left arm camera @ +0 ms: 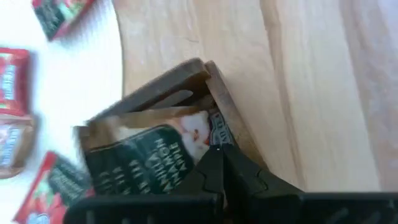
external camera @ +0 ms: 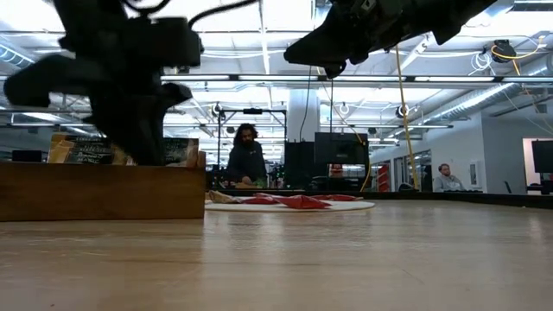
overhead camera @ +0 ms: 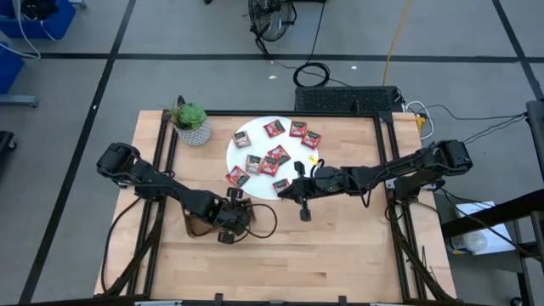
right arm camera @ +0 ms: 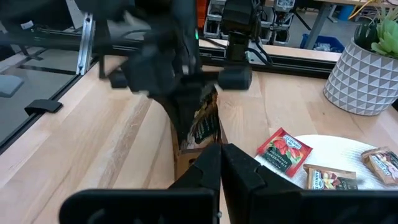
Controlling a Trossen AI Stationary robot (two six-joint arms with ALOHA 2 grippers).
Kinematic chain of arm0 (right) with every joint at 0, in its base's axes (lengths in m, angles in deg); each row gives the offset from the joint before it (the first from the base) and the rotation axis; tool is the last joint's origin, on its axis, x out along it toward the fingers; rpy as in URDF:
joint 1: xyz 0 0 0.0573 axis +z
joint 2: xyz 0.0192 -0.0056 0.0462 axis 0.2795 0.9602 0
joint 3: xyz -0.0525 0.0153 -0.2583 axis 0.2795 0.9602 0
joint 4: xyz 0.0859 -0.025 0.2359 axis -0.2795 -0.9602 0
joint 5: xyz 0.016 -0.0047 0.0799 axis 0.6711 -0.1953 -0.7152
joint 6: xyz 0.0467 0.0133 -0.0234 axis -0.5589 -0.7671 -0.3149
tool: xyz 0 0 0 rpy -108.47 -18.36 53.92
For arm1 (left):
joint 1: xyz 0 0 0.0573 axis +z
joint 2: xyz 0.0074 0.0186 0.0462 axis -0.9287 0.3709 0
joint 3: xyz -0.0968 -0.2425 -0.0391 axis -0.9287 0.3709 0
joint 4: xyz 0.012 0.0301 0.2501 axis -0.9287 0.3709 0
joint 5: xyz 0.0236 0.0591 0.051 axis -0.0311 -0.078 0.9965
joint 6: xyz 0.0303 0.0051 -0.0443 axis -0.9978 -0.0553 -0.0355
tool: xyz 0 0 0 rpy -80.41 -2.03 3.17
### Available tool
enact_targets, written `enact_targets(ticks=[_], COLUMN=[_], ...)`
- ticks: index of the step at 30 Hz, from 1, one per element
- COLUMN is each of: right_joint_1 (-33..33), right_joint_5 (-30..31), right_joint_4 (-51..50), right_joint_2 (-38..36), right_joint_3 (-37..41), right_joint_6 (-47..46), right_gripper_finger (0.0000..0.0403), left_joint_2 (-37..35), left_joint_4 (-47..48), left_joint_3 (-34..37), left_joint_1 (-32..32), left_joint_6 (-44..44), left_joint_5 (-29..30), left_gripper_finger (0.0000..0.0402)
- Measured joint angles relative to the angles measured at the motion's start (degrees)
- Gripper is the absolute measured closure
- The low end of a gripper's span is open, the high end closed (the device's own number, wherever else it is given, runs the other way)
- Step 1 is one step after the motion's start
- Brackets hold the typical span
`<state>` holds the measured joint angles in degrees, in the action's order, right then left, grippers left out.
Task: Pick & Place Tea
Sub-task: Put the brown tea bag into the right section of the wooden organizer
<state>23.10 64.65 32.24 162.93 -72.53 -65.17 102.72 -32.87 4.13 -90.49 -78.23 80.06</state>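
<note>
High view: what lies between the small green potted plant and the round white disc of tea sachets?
Nothing: a bare strip of light wooden table separates the small green potted plant from the round white disc, seen in the high view.

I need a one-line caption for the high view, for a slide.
Left gripper over the brown wooden tray; right gripper beside the white round disc holding small square red tea sachets.

Bright, even ceiling strip lights fill the room. In the low view both arms are dark silhouettes. The left wrist view is motion-blurred.
</note>
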Motion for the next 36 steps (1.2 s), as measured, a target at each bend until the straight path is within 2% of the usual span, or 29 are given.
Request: enact_targets(ticks=[3, 8, 10, 14, 17, 19, 20, 23, 25, 27, 31, 36], right_joint_1=[0.0, -0.1, -0.2, -0.2, -0.4, -0.8, -1.1, -2.2, -3.0, -3.7, -4.9, -6.1], right_joint_5=[0.0, 0.0, 0.1, 0.2, 0.4, 0.4, 0.4, 0.5, 0.5, 0.4, 0.4, 0.3], right_joint_4=[-0.3, -0.5, -0.8, -2.4, -2.7, -2.5, -2.5, -2.4, -2.6, -2.7, -3.2, -3.6], right_joint_2=[0.0, 0.0, 0.0, 0.0, 0.0, 0.0, 0.0, 0.0, 0.0, 0.0, 0.0, 0.0], right_joint_3=[0.0, 0.0, 0.0, 0.0, 0.0, 0.0, 0.0, 0.0, 0.0, 0.0, 0.0, 0.1], right_joint_6=[0.0, 0.1, 0.2, 0.7, 2.0, 2.7, 2.9, 3.1, 3.1, 3.2, 3.6, 4.5], right_gripper_finger=[0.0403, 0.0403, 0.0403, 0.0403, 0.0403, 0.0403, 0.0403, 0.0403, 0.0403, 0.0403, 0.0403, 0.0403], left_joint_2=[-0.7, -7.7, -12.6, -23.9, -30.6, -32.4, -32.4, -30.6, -26.9, -23.2, -12.1, 3.0], left_joint_4=[0.9, -0.5, -1.8, -11.7, -18.3, -17.5, -17.1, -13.1, -14.9, -13.2, -10.6, -2.9], left_joint_3=[-2.3, -1.4, 0.8, 8.6, 15.7, 18.4, 18.5, 17.8, 15.5, 13.6, 7.4, -3.4], left_joint_1=[0.0, 0.6, 1.2, 3.0, 6.5, 10.9, 13.5, 22.0, 27.2, 31.5, 38.9, 45.8], left_joint_6=[-0.1, -3.0, -4.4, -7.0, -5.4, -3.5, -2.9, -2.7, -3.7, -6.5, -11.8, -18.8], left_joint_5=[0.2, 2.7, 3.9, 4.4, 9.9, 14.3, 14.4, 8.5, 1.6, -2.0, -2.0, -1.6], left_gripper_finger=[0.0395, 0.0395, 0.0395, 0.0394, 0.0394, 0.0393, 0.0391, 0.0362, 0.0328, 0.0286, 0.0202, 0.0134])
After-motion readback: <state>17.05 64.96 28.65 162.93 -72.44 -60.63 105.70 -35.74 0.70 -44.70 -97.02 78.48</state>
